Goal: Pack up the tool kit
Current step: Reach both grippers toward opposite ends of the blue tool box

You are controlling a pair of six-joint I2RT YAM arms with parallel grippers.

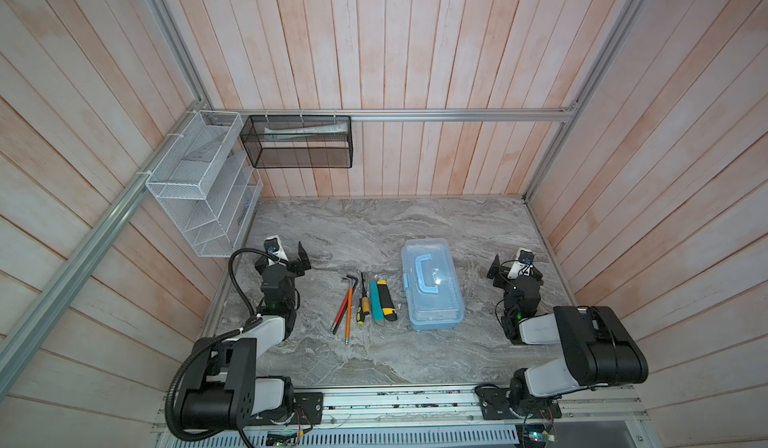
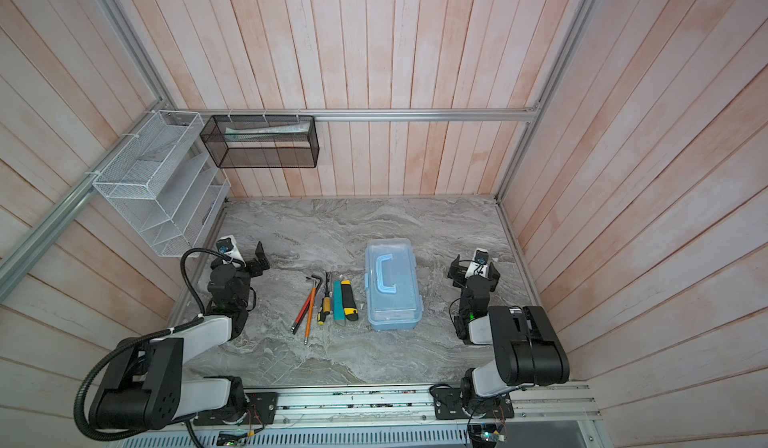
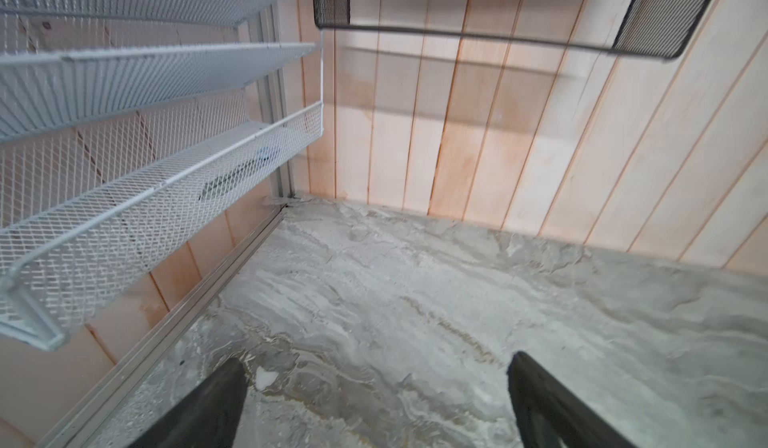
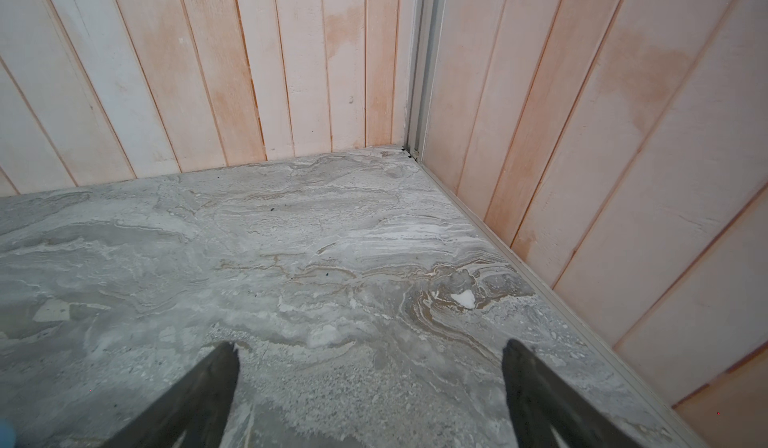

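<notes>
Rectangular light-blue plastic tool kit (image 1: 432,285) with a clear lid sits lid up on the grey marbled desk (image 1: 374,225), right of centre and apart from every edge. A row of loose hand tools (image 1: 365,300) lies just beside it on its left. Left hand (image 3: 376,360) is released, near the left edge below the white wire-mesh rack (image 1: 195,192). Right hand (image 4: 370,345) is released, near the right edge. The rear desk area is open. Print inside the black mesh basket (image 1: 299,142) is too small to read.

Open tabletop (image 1: 374,225) behind tool kit (image 1: 432,285)
</notes>
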